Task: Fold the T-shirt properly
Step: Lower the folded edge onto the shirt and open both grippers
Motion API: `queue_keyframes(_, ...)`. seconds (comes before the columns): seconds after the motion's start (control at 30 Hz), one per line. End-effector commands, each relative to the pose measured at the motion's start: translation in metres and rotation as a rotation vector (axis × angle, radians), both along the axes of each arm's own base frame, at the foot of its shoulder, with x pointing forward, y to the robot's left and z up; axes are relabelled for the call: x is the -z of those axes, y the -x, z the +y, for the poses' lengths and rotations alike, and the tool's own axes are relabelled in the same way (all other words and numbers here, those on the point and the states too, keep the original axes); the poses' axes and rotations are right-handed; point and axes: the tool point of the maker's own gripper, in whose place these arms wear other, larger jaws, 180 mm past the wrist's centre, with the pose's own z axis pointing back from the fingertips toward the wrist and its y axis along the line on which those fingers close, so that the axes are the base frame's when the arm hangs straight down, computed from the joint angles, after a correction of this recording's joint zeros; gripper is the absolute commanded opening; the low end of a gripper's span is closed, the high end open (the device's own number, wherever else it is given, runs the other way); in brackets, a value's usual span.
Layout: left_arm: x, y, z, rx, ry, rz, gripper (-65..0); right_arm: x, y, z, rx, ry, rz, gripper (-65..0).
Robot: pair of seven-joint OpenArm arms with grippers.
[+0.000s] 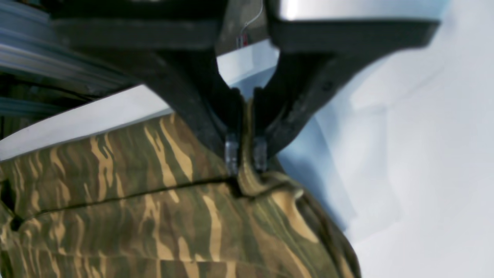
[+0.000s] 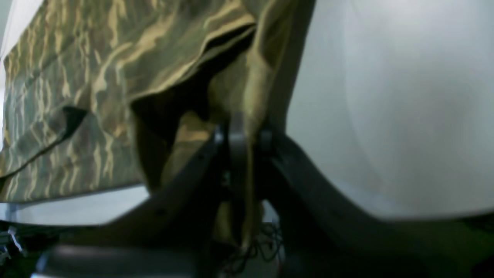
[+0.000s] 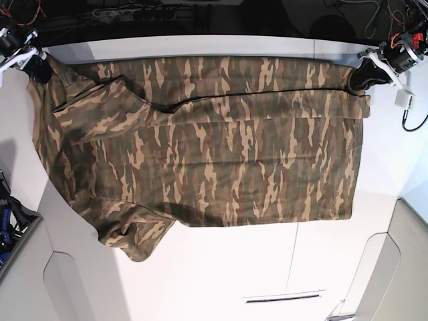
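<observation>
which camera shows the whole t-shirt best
The base view: the T-shirt lies spread across the white table, sleeves included. The left wrist view shows part of the shirt, pinched by the left gripper; the right wrist view also part of it, with a bunched edge in the right gripper.

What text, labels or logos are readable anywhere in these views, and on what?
None readable.
T-shirt: only camouflage print in every view, no lettering or logo.
Left gripper and right gripper: no markings visible, wrist views blurred.
White table: blank.
</observation>
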Motion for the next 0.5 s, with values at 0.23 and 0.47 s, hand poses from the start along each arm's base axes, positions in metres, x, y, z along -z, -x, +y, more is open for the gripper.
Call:
queue_keyframes(0.23,-0.006,0.000,0.001,0.022,-0.006,-0.004,-65.0,-0.007,0.001,-0.007,-0.005,0.031,-0.014,-65.0)
queue_keyframes(0.47,0.000,0.008,0.000,0.045,-0.012,0.049,-44.4,-0.001,0.006,-0.016,-0.006,0.091,0.025,-47.5)
